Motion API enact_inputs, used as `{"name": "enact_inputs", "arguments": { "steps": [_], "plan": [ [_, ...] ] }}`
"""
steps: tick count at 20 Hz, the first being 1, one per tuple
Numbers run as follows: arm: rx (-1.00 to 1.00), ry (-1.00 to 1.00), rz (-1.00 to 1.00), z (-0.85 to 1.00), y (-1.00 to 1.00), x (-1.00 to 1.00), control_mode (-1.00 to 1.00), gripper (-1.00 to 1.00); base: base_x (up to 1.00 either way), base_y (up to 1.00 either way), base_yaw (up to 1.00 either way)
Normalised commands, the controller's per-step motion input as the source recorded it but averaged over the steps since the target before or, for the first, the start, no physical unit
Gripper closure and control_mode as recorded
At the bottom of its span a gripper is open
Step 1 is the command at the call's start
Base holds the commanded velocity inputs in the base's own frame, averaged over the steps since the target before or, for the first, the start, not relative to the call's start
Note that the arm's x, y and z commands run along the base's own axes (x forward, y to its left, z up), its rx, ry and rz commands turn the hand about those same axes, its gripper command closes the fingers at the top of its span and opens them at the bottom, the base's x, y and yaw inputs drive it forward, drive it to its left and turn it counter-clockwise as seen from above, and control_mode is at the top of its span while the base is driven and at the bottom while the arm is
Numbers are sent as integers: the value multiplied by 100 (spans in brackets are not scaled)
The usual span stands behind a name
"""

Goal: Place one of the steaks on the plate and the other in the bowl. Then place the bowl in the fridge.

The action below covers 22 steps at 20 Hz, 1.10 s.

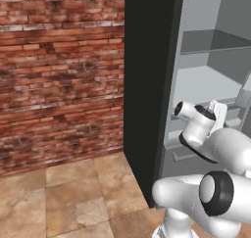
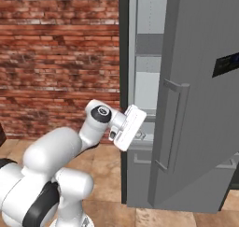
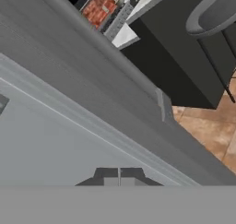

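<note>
You are looking at the fridge (image 1: pixel 147 85) standing against a red brick wall (image 1: pixel 59 70), its black side panel facing you in the left base view and its pale grey shelved interior open on the right. In the right base view the fridge door (image 2: pixel 200 104) is swung out toward you, with 1 slim vertical bar handle (image 2: pixel 170 125) running down its face and a dark display strip near its upper right edge.

Your gripper (image 3: pixel 119 176) sits at the open front of the fridge, at about the height of the lower shelves; from the right base view the white hand is just beside the door's inner edge. In the hand view the 2 fingertips (image 3: pixel 107 175) are pressed together with nothing between them, so the fingers are clenched on nothing. They point at a flat grey surface that looks like part of the fridge, though the tilt of that view makes it hard to say which part.

At the top right of the hand view, a round grey seat stands on thin black legs beside a dark cabinet; it may be a stool or a chair, but you cannot be sure from this angle. Tan floor tiles (image 1: pixel 63 198) lie below.
</note>
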Motion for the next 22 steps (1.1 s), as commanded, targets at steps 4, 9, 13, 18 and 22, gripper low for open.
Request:
{"name": "enact_inputs", "arguments": {
  "steps": [4, 9, 13, 18, 22],
  "plan": [
    [0, 0, 0, -14, -15, 16, -100, 100, 0, 0, 0],
    [0, 0, -1, -15, -2, 20, -100, 100, 0, 0, 0],
    [0, 0, -6, -16, -16, 9, -100, 100, 0, 0, 0],
    [-5, 0, -8, -20, -23, 3, -100, 100, 0, 0, 0],
    [-16, 6, -3, -15, -16, 4, -100, 100, 0, 0, 0]
  ]
}}
